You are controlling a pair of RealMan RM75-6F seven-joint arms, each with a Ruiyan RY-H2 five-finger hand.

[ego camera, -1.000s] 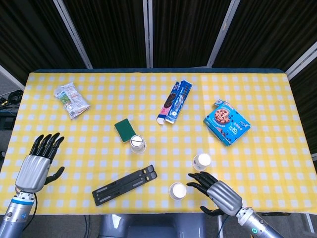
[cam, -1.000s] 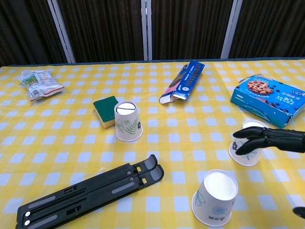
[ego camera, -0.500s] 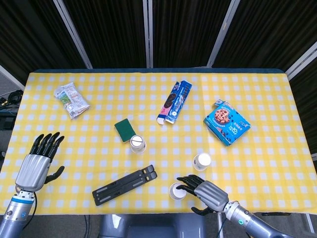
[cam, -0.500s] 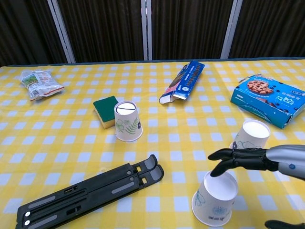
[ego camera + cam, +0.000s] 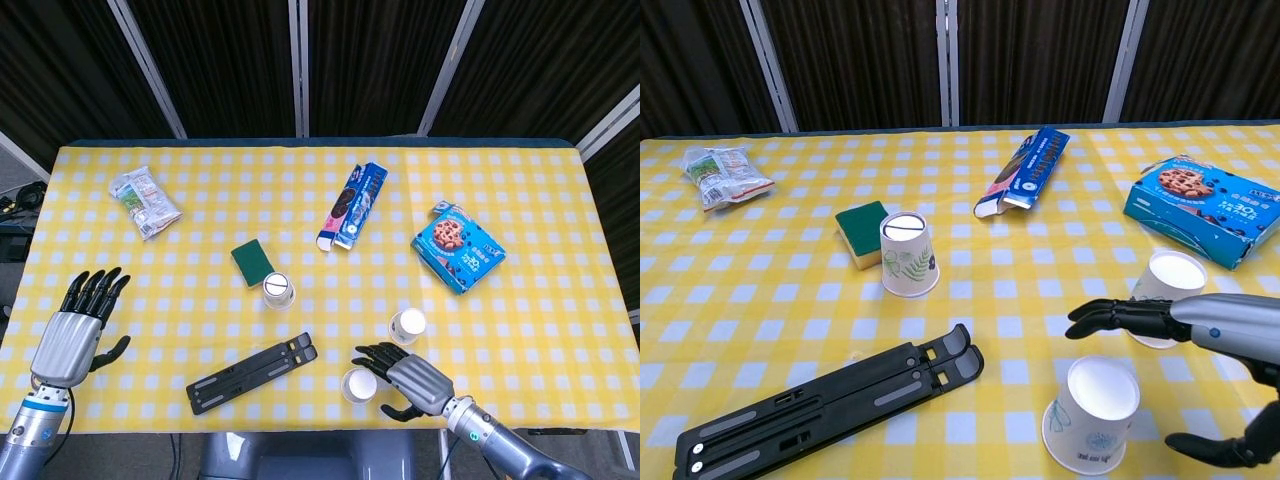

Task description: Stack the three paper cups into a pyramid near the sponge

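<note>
Right hand [image 5: 1200,375] has slid left, fingers now spread around the near cup [image 5: 1092,414] (holding nothing); left hand [image 5: 76,325] hangs open.

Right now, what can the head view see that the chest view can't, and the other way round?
Only the head view shows the left robot hand, fingers spread, holding nothing, and the whole table.

Only the chest view shows the leaf print on the cup by the sponge.

Both show three upside-down paper cups, the black folding stand, both boxes, the snack packet and the right robot hand open around the nearest cup.
</note>
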